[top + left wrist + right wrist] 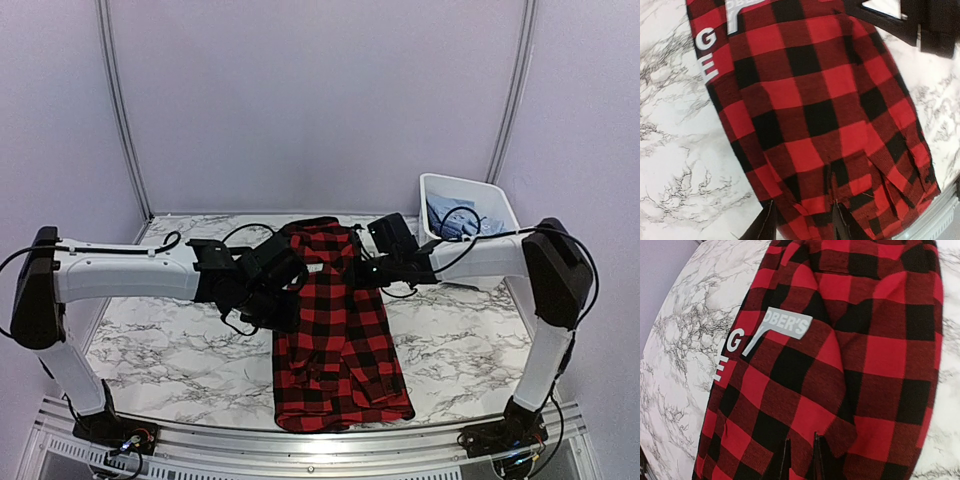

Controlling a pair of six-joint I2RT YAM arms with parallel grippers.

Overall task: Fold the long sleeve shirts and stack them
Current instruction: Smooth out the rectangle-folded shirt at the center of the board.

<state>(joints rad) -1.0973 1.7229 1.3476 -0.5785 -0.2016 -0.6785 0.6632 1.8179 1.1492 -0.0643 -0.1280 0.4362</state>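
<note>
The flannel shirt (340, 330) lies in a long strip on the marble counter (170, 350). Its hem is at the near edge and its long axis runs straight toward the far edge. Over its far end the left gripper (800, 230) stands parted, while the right gripper (801, 462) is nearly shut above the cloth. A white tub (500, 205) sits at the far right corner.

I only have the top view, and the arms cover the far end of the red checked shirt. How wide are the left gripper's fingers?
Observer: The left wrist view shows the left gripper with fingers apart and shirt cloth between them.
Operator: And the right one?
Observer: The right gripper has its fingers close together over the middle of the cloth; a pinch cannot be confirmed.
Operator: Any markings on the shirt?
Observer: Yes, a pale patch with lettering, and white letters G and E beside it.
</note>
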